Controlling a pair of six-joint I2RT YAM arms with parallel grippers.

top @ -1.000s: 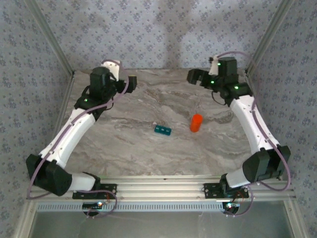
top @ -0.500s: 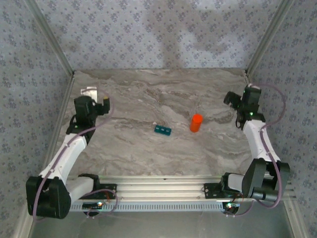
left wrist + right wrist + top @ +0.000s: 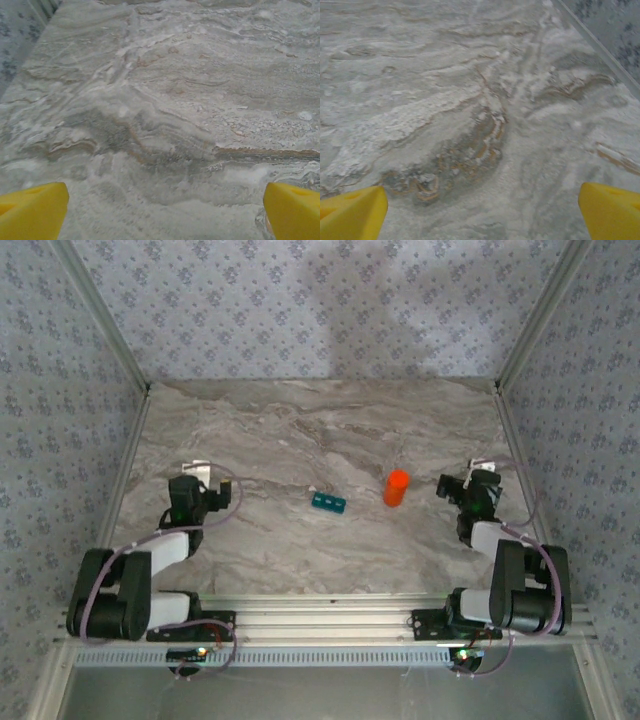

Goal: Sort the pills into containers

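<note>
Grey-veined marble counter (image 3: 300,430), patterned walls (image 3: 300,310) on three sides.

- Both arms sit folded low near their bases. Left end effector (image 3: 162,212): jaws spread wide, nothing between the yellow fingertips (image 3: 32,210), bare counter below. Right end effector (image 3: 480,212): likewise wide and empty.
- Teal pill box (image 3: 328,502) lies mid-counter, between the two arms and well apart from both. Lid state too small to tell.
- Orange bottle (image 3: 397,488) stands upright near the box, on its right.
- Pale speck (image 3: 313,489) just beside the box; cannot confirm it is a pill.

Judgement: task looks barely begun, with a first reach pending. The right arm sits nearer the bottle, the left nearer the box. Suggested approach: come down on the bottle from above with the jaws centred on it to avoid tipping, while the left arm steadies the light box by its long sides so it does not slide.
</note>
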